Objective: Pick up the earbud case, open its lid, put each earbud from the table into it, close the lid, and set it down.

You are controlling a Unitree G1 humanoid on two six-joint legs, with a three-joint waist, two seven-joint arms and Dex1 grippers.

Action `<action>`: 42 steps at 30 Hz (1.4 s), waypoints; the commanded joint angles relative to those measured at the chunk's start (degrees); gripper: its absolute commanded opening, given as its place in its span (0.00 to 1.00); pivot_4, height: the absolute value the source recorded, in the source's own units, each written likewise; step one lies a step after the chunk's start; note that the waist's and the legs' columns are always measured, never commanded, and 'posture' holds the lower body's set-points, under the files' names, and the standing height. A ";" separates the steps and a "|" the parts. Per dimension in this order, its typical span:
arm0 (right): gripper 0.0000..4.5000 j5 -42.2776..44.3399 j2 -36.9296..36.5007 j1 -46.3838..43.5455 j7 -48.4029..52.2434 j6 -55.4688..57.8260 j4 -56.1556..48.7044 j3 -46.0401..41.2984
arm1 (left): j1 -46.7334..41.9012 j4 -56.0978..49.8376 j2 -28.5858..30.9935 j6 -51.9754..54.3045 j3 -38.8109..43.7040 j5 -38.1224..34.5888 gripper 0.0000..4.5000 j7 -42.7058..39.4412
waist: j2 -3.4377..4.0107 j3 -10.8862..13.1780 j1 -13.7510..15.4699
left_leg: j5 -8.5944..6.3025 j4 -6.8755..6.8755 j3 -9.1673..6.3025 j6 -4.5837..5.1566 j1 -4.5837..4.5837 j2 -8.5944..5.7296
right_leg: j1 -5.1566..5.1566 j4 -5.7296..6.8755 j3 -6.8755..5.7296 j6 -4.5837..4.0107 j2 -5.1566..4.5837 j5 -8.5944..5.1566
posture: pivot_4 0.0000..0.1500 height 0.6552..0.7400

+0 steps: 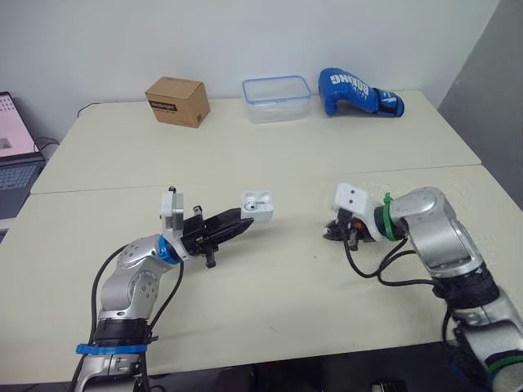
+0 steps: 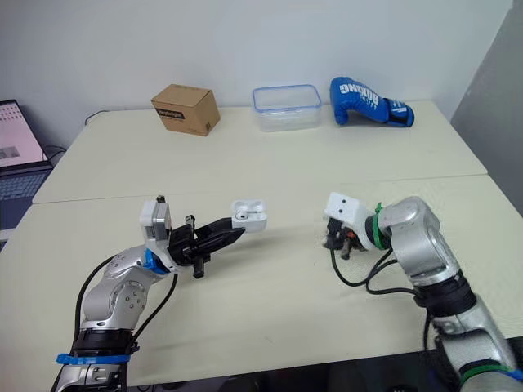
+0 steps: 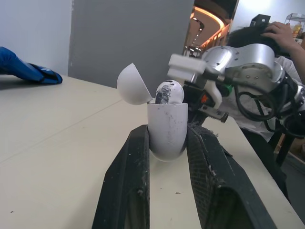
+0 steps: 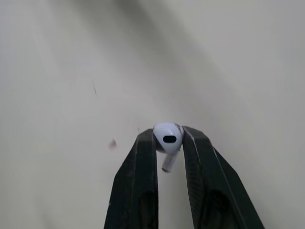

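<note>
1. A brown cardboard box (image 1: 177,101) sits on the table's (image 1: 270,159) far side, left of middle.
2. A clear blue-rimmed container (image 1: 276,99) stands to its right.
3. A blue boxing glove (image 1: 357,92) lies right of the container.
4. An open laptop (image 1: 15,155) sits beyond the table's left edge.

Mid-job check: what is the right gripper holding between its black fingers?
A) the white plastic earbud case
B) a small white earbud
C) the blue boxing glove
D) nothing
B: the right wrist view shows the right gripper shut on a small white earbud at its fingertips, while the open white plastic earbud case sits in the left gripper.
</note>
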 commanded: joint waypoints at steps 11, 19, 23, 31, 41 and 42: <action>0.09 23.67 22.60 1.70 -24.26 11.68 -15.96 -18.00 | -2.50 1.35 0.05 -0.50 0.91 -0.73 0.17 -1.24 | 0.07 -0.02 -0.25 | 0.00 -0.01 -0.25 0.00 0.04 -0.04 | -0.03 0.08 0.06 0.00 0.01 0.00 | 1.00 0.89; 0.09 25.91 17.76 2.46 -30.18 7.22 -17.89 -7.72 | -3.45 1.92 -0.24 -0.53 0.41 -0.48 0.17 -1.25 | 0.07 -0.02 -0.29 | 0.00 -0.02 -0.23 0.00 0.05 -0.04 | -0.03 0.08 0.05 0.00 0.01 0.00 | 1.00 0.89; 0.09 24.78 15.13 1.53 -33.12 2.69 -16.87 -3.24 | -3.64 1.83 -0.31 -0.47 0.21 -0.46 0.17 -1.28 | 0.07 -0.02 -0.35 | 0.00 -0.02 -0.14 0.00 0.05 -0.04 | -0.03 0.07 0.05 0.00 0.02 0.00 | 1.00 0.89; 0.09 26.69 13.63 0.35 -35.43 -0.77 -15.93 -0.54 | -3.93 1.88 0.07 -0.33 -0.12 -0.51 0.17 -1.60 | 0.07 -0.02 -0.34 | 0.00 -0.02 -0.08 0.00 0.05 -0.03 | -0.02 0.06 0.04 0.00 0.02 0.00 | 1.00 0.89; 0.09 30.08 12.04 -0.71 -36.29 0.01 -15.51 0.32 | -4.56 2.08 -0.50 -0.49 -0.24 -0.33 0.17 -1.47 | 0.06 -0.02 -0.34 | 0.00 -0.02 -0.08 0.00 0.05 -0.03 | -0.01 0.04 0.05 0.00 0.03 0.00 | 1.00 0.89; 0.09 30.37 11.90 -0.80 -36.40 0.15 -15.41 0.41 | -4.58 1.98 -0.53 -0.45 -0.23 -0.38 0.17 -1.43 | 0.06 -0.02 -0.34 | 0.00 -0.02 -0.08 0.00 0.05 -0.03 | -0.01 0.04 0.04 0.00 0.03 0.00 | 1.00 0.89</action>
